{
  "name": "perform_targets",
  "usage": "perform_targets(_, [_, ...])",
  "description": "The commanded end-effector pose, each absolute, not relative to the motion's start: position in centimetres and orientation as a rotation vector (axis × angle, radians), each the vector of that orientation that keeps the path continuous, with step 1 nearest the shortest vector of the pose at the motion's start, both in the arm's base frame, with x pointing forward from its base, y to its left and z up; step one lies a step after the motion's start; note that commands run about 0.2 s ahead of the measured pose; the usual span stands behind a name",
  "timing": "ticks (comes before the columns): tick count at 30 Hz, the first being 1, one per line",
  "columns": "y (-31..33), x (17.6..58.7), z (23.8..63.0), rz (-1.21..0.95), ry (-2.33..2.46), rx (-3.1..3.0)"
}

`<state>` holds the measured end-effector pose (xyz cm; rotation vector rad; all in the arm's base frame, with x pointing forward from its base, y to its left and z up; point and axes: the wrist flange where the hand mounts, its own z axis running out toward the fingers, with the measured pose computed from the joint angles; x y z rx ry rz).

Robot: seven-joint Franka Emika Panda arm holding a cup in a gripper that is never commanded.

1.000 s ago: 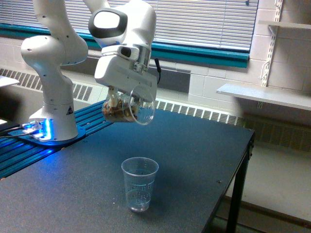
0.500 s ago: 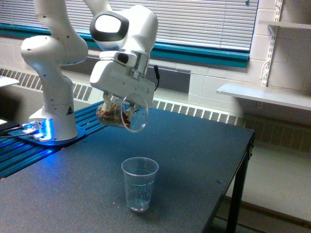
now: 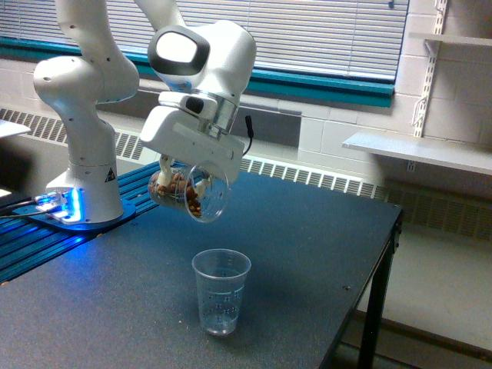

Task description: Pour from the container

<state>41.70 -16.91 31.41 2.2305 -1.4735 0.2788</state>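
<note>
Clear plastic is what you are working with at both ends: the container [image 3: 188,194], a small ribbed jar with brown nuts showing through its wall, is clamped in the gripper [image 3: 178,171], and a taller empty drinking cup [image 3: 221,290] stands upright on the dark table [image 3: 307,254] below. Your jar hangs in the air, well above the cup and a little toward the exterior view's left of it. It is tipped past level, with its wide mouth facing down and toward the exterior view's right. The nuts sit bunched in the body, some close to the rim, and none can be seen falling.

You are in the tilting stage of the pour, I judge, with the contents about to move but nothing yet in the cup, which looks empty. The robot's base [image 3: 81,192] with its blue light stands well off to the exterior view's left and is out of the way.

Your next move calls for more rotation at the wrist, done slowly, since loose nuts are likely to let go in a rush. Check first that the jar's lip sits over the cup's opening; from this angle the mouth may fall slightly short, so expect a small shift toward the cup.
</note>
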Motion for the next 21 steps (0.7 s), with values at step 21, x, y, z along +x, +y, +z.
perform_targets(21, [-17.1,43.3,29.8,0.151,-1.488,2.141])
